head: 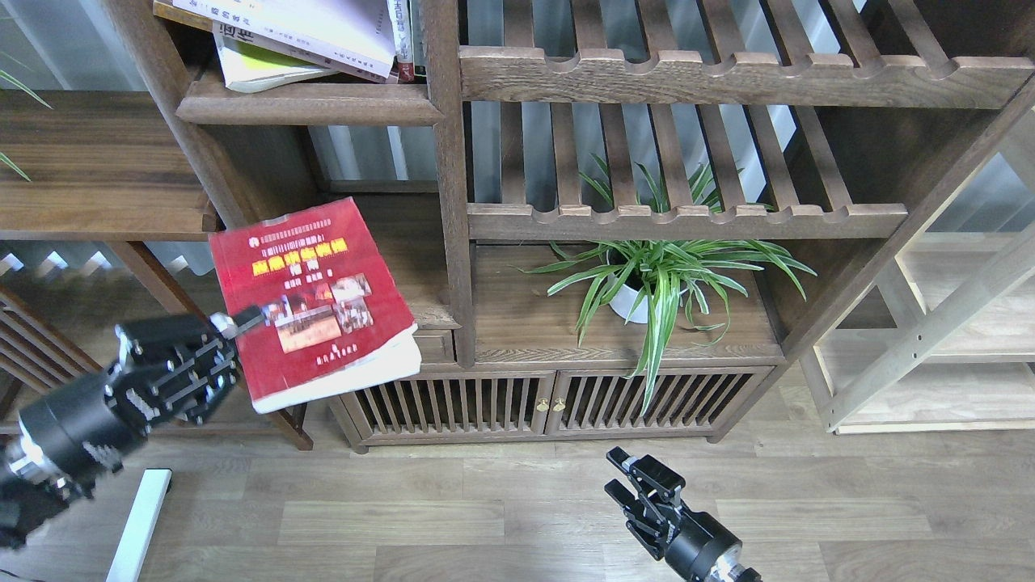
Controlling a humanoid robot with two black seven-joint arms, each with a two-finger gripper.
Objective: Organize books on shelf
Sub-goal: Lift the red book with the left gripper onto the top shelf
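A red book [311,303] with small photos on its cover hangs in the air, tilted, in front of the bookcase's lower left bay. My left gripper [242,322] is shut on its left edge. Higher up, the dark wooden shelf [307,103] carries a pale lavender-white book [311,28] lying askew on a yellow-green book [259,69]. My right gripper [639,481] is low over the floor at the bottom right, open, holding nothing.
Slatted racks [687,222] fill the bookcase's right side, with a potted spider plant [659,279] below them. A ledge with a drawer [404,267] lies behind the red book. A dark table [97,170] stands left, a pale wooden rack [954,323] right.
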